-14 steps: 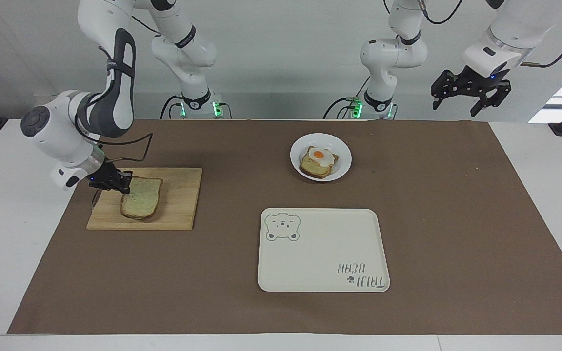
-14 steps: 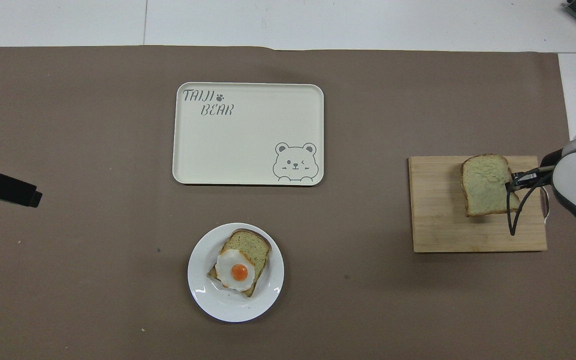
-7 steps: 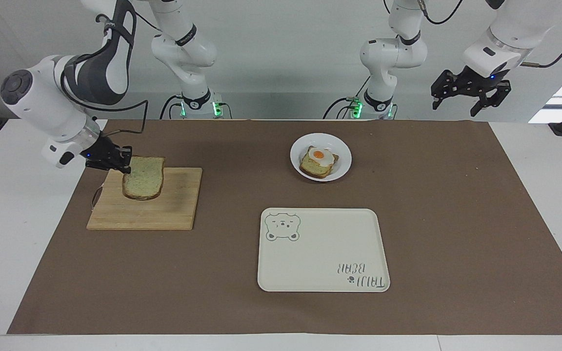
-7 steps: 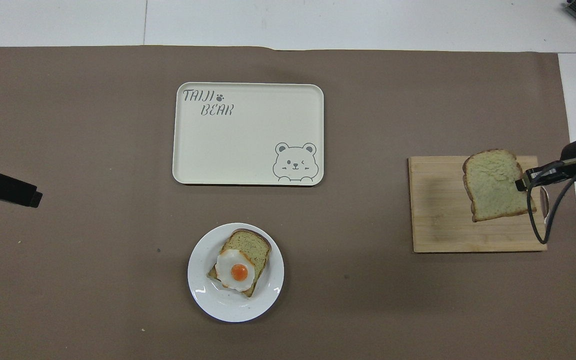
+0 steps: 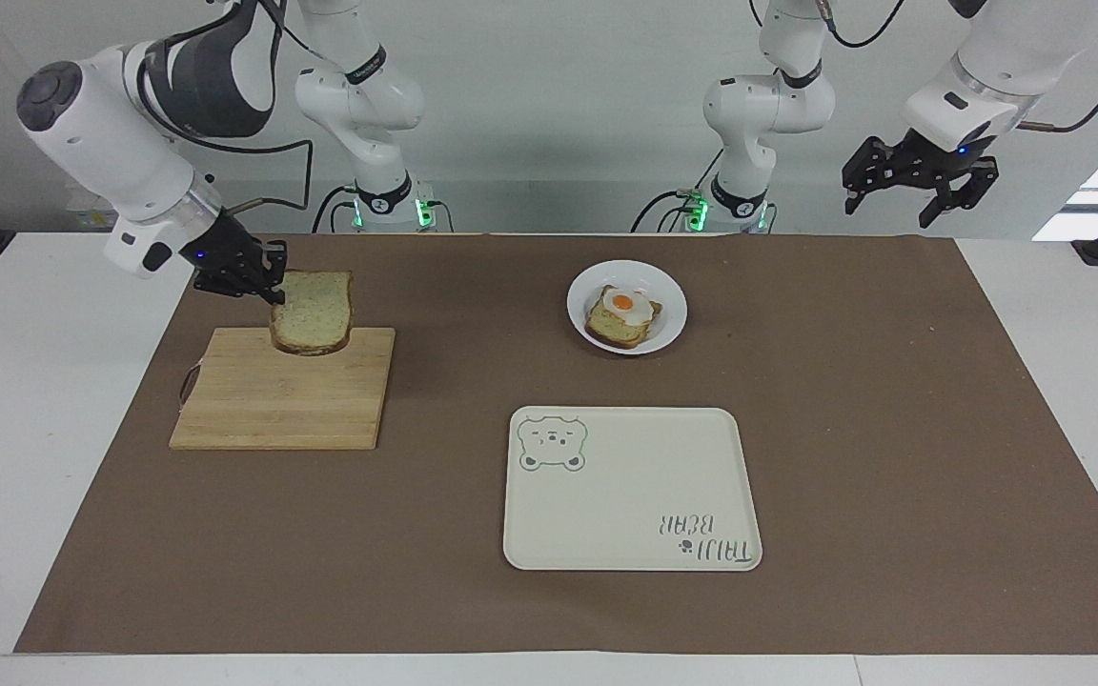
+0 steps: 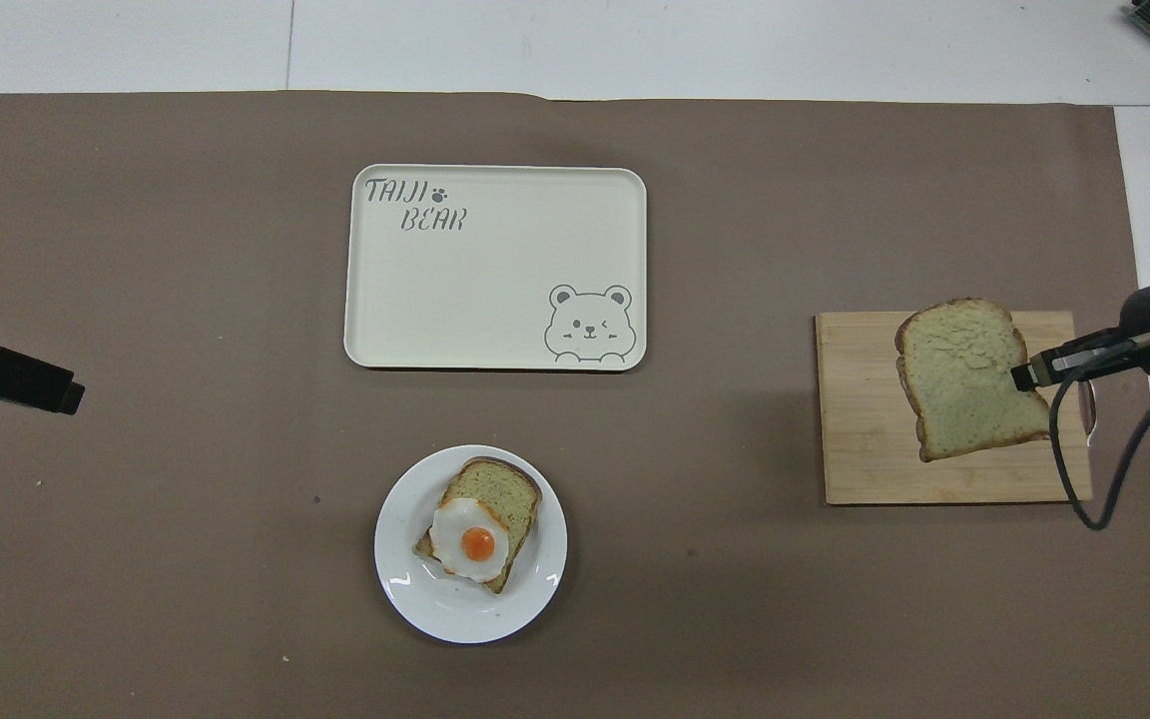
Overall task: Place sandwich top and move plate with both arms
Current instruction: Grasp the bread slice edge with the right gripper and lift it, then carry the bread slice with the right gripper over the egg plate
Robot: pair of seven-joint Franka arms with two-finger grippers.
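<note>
Sandwich top (image 5: 313, 311): one slice of pale speckled bread with a brown crust, which we list as held in the air above the wooden cutting board (image 5: 282, 400), toward the right arm's end of the table. We judge it light, soft and easily crushed or torn, so a pinch at one crust edge suits it, firm enough to stop it drooping or slipping out. Right gripper (image 5: 268, 282): clamped on the edge of the slice, which hangs out sideways from the fingers, roughly level. Left gripper (image 5: 906, 176): waiting high over the left arm's end of the table, fingers spread, holding nothing. Plate (image 5: 671, 317): small, round and white, on the brown mat nearer to the robots than the bear tray (image 5: 632, 489), carrying the egg-topped bread (image 5: 621, 317) that we expect the top to cover.
</note>
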